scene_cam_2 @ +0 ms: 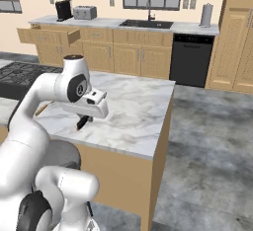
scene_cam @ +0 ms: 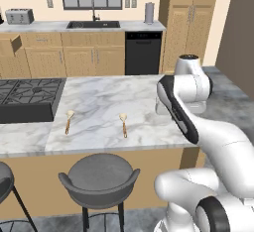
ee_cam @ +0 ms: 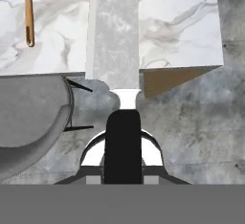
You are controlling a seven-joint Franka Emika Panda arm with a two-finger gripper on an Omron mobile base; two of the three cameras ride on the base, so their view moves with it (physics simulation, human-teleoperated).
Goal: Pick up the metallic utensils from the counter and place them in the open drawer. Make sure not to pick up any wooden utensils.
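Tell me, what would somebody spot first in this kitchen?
Probably the big white robot arm curling over the marbled counter. Its gripper is shut on a utensil with a black handle and a wide silvery blade. Next, two wooden spoons lying on the counter beside the black cooktop, and grey stools in front.

No lettering, label, brand mark or number can be read anywhere in this kitchen: the appliances, cabinet fronts and marbled desk [scene_cam: 109, 102] all carry plain, unmarked surfaces, and the robot's white body shows only a round emblem with no readable lettering.
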